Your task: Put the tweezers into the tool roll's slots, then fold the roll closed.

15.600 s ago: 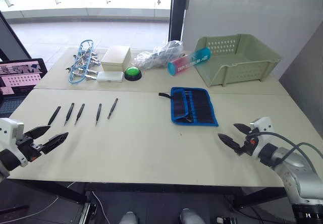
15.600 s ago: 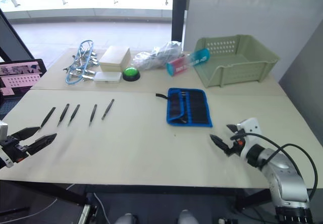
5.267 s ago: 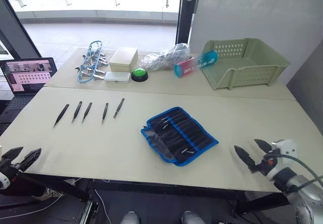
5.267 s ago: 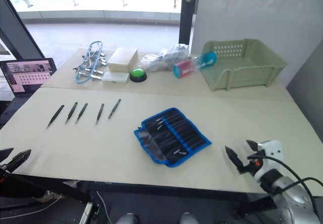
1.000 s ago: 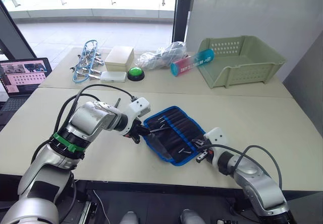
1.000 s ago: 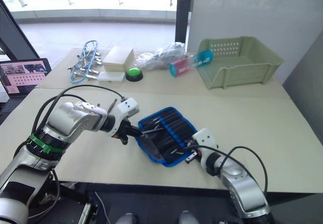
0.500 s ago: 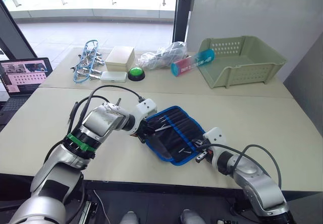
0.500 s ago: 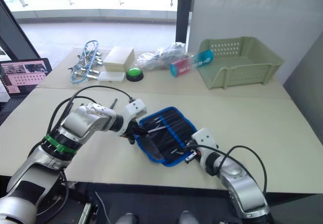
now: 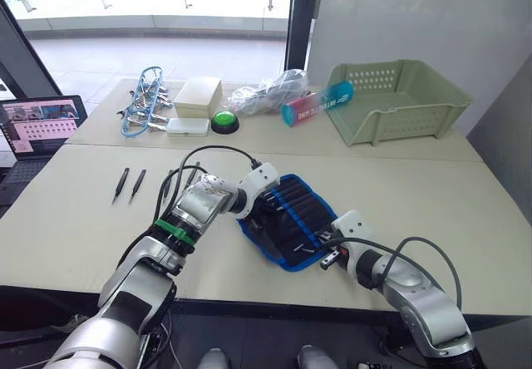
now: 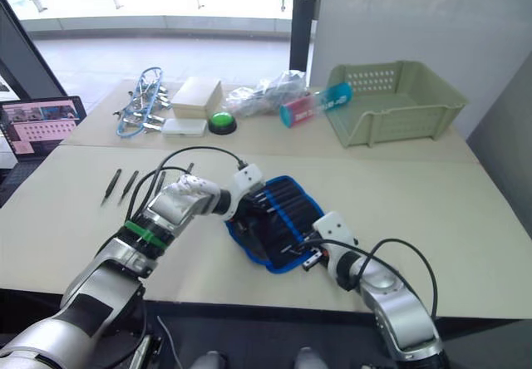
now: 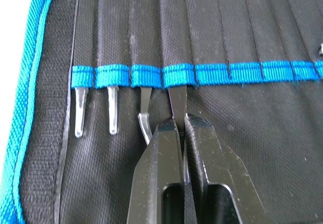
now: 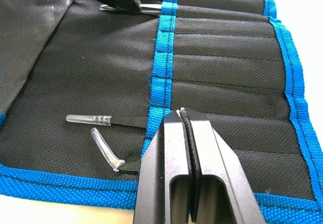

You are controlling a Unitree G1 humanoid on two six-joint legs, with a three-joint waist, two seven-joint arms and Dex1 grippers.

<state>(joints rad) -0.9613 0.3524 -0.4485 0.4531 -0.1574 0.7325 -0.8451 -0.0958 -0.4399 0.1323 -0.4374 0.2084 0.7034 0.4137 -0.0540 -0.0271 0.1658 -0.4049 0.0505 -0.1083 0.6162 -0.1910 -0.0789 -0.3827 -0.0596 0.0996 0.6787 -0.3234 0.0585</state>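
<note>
Leftmost, two tweezers [image 9: 129,184] lay side by side on the pale table [image 9: 75,219], with another dark one partly hidden behind the left arm's cable just beside them; open tabletop ran from them to the near edge and to the left edge. Behind them, on the far half of the table, sat a blue-wire bundle of clips [image 9: 141,101], a cream box [image 9: 197,95] and a green button [image 9: 220,120], all well apart from the work.

Near the middle, the left gripper [image 11: 180,128] was down on the tool roll [image 9: 293,223], which lay open and skewed near the table's front edge. Its black fingers [image 11: 156,158] were nearly closed on a slim dark tweezer [image 11: 177,103] whose upper end sat inside a slot [image 11: 178,32] under the blue stitched band; three neighbouring slots [image 11: 111,32] beside it each showed a clear-capped tip poking out below the band. The roll's blue border [image 11: 28,82] ran close past those filled slots.

Further right, the right gripper [image 12: 185,120] rested on the roll's fabric near its blue-edged end, fingers pressed together with nothing between them. Just beside it two more capped tips [image 12: 101,133] stuck out from the blue band, one of them bent. Bare table stretched right of the roll to the far edge.

At the back right stood a green basket [image 9: 399,99], with a pink and blue tube [image 9: 314,103] and a clear plastic bag [image 9: 268,89] beside it
</note>
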